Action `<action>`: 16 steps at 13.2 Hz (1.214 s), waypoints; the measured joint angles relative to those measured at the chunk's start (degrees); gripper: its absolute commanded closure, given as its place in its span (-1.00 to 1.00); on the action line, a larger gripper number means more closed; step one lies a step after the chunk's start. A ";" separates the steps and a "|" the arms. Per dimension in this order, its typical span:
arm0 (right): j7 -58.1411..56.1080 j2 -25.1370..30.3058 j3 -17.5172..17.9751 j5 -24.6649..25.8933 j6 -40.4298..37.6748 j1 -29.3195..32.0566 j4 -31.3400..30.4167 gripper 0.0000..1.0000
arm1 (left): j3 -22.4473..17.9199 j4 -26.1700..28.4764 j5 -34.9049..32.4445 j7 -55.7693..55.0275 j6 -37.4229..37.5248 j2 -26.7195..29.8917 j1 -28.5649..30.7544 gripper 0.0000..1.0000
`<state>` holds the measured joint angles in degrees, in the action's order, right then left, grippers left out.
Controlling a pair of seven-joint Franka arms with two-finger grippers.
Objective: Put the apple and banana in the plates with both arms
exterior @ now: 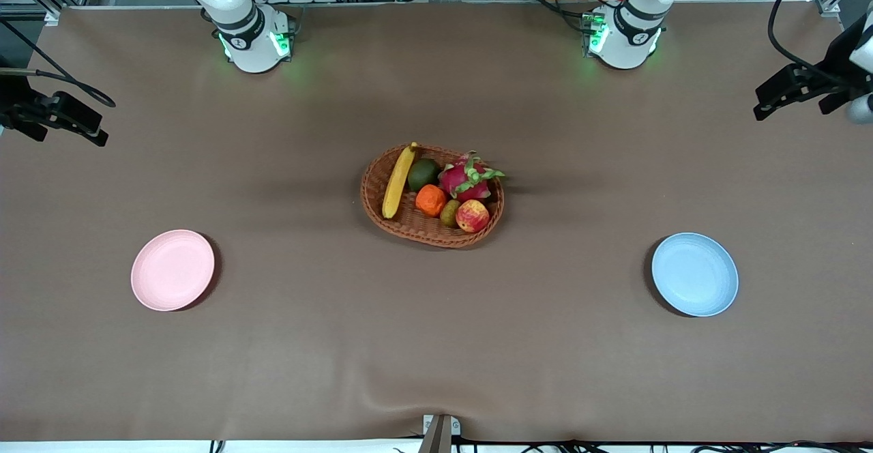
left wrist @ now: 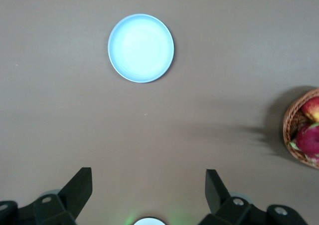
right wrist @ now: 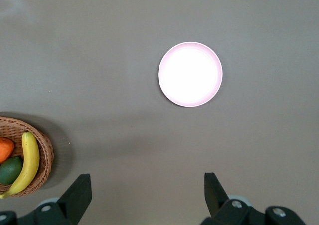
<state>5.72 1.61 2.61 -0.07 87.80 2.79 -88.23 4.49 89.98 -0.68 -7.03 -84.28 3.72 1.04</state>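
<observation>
The banana (exterior: 399, 180) and the apple (exterior: 472, 215) lie in a woven basket (exterior: 372, 200) at the table's middle. The banana rests along the rim toward the right arm's end, and the apple sits at the rim nearest the front camera. An empty pink plate (exterior: 172, 269) lies toward the right arm's end, an empty blue plate (exterior: 694, 274) toward the left arm's end. Both are nearer the front camera than the basket. My left gripper (left wrist: 148, 171) hangs open high over bare cloth, with the blue plate (left wrist: 141, 48) in its view. My right gripper (right wrist: 147, 175) hangs open likewise, seeing the pink plate (right wrist: 190, 74) and the banana (right wrist: 27, 162).
The basket also holds a dragon fruit (exterior: 467, 177), a mandarin (exterior: 430, 200), a green fruit (exterior: 423, 174) and a small brownish fruit (exterior: 449, 213). Black devices (exterior: 54, 115) (exterior: 805, 88) jut in over both ends of the table. Brown cloth covers the table.
</observation>
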 measured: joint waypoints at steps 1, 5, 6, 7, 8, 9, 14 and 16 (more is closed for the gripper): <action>0.00 -0.01 0.00 0.00 0.00 0.00 0.01 -1.00 | 0.07 0.01 1.43 0.23 0.09 -0.99 -0.05 -1.00; 0.00 -0.06 -0.01 0.00 0.00 0.01 0.08 -1.00 | 0.34 0.83 9.61 0.24 -2.04 -7.60 -0.40 -1.00; 0.00 -0.06 -0.01 0.00 0.00 0.01 0.09 -1.00 | 0.47 1.77 11.58 0.24 -4.39 -9.15 -0.56 -1.00; 0.00 -0.07 -0.01 0.00 0.00 0.01 0.10 -1.00 | 0.74 3.03 12.77 -0.45 -7.15 -10.49 -1.17 -1.00; 0.00 -0.07 -0.01 0.00 0.00 0.01 0.11 -1.00 | 1.36 4.32 13.41 -3.28 -10.11 -11.67 -2.34 -1.00; 0.00 -0.08 -0.01 0.00 0.00 0.01 0.12 -1.00 | 2.06 5.32 13.55 -7.38 -12.80 -12.68 -3.93 -1.00; 0.00 -0.12 -0.02 0.00 0.00 0.02 0.16 -1.00 | 3.59 7.34 13.56 -23.32 -23.52 -19.32 -13.37 -1.00; 0.00 -0.14 -0.02 0.00 0.00 0.02 0.17 -1.00 | 3.62 7.66 13.61 -26.57 -27.34 -22.51 -15.32 -1.00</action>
<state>5.72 1.47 2.59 -0.07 87.80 2.81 -88.06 8.11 97.64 12.93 -33.60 -111.62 -18.79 -14.28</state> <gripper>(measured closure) 0.000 0.000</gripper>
